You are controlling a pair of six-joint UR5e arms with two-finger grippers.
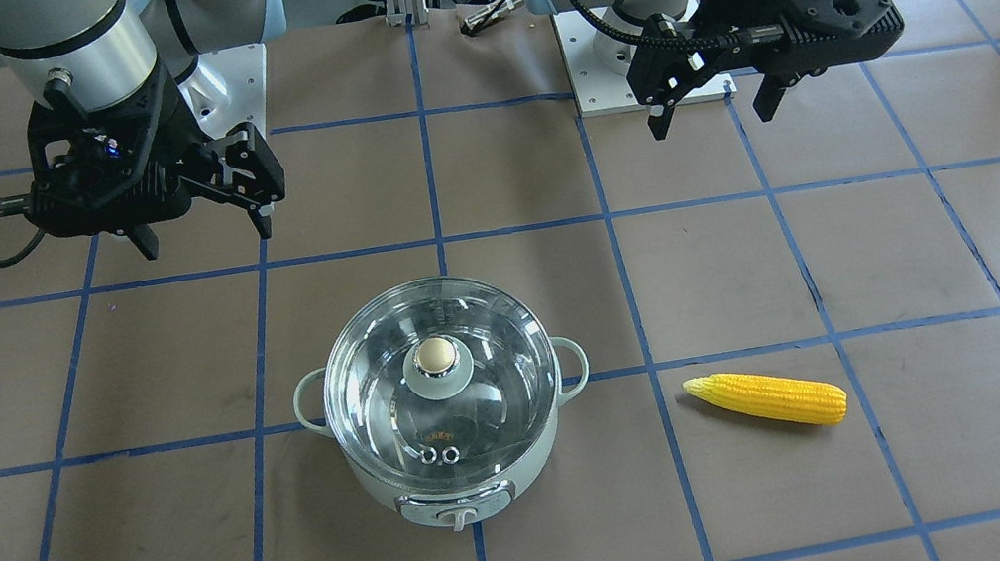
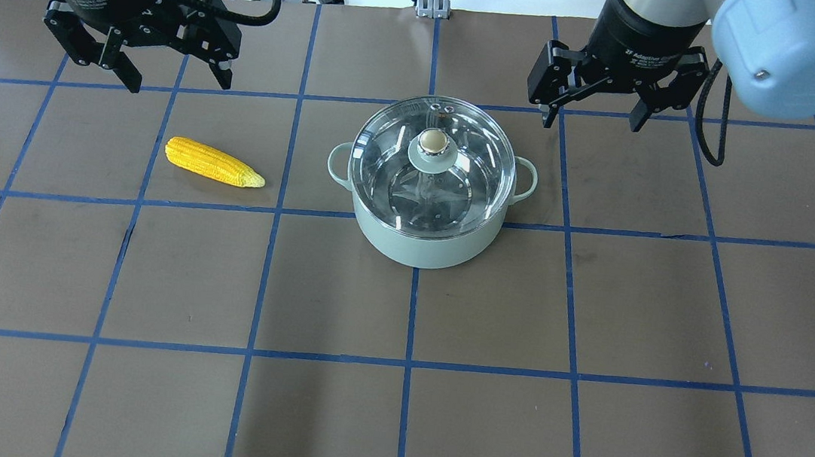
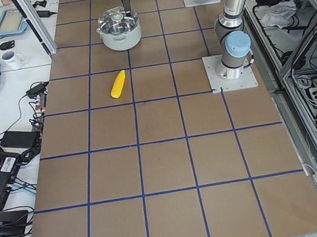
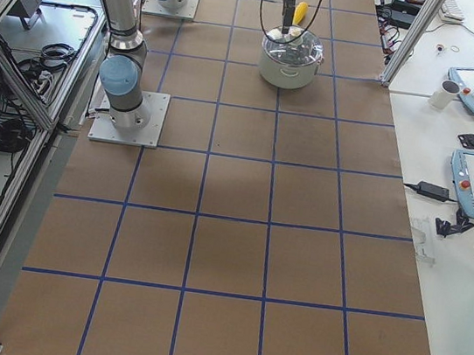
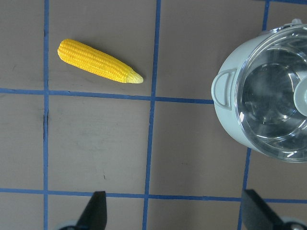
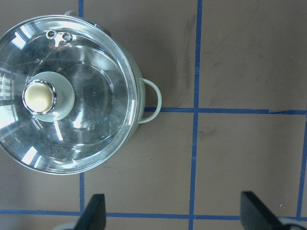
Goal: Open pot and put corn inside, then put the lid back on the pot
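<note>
Overhead exterior first: shows the pot [image 2: 422,249] sitting near the middle of the worktop [image 2: 595,316] with the lid [image 2: 461,189] seated on top, knob [image 2: 432,142] dead centre. Puts the corn [image 2: 211,162] flat on the worktop out on the left arm's side, well apart from the pot, tapered tip aimed at it. Catches the left gripper [image 2: 179,82] hanging in the air toward the view's top left, fingers spread wide, nothing between them. Same deal for the right gripper [image 2: 592,121] at top right: fingers apart, empty.

Exterior front-facing: flips the sides, so finds the corn on the view's right. Shows the pot's control knob [image 1: 461,519] facing the camera and two vent holes [image 1: 440,454] in the lid just above it. Has both sets of fingers open here too, up in the air, touching nothing.

Exterior left: too small to say much. Places the corn nearer the camera than the pot, lid on. Can't judge the fingers from here.

Exterior right: pot with lid on, only a sliver of yellow peeking out beyond it. No call on the fingers here either.

Left wrist-mounted: looks straight down on the corn at upper left and the pot cut off at the right edge, loop handle [image 5: 224,88] toward the corn. Two dark fingertips at the bottom edge, far apart, bare worktop between.

Right wrist-mounted: lid on the pot at upper left, fingertips at the bottom wide apart, nothing held.
</note>
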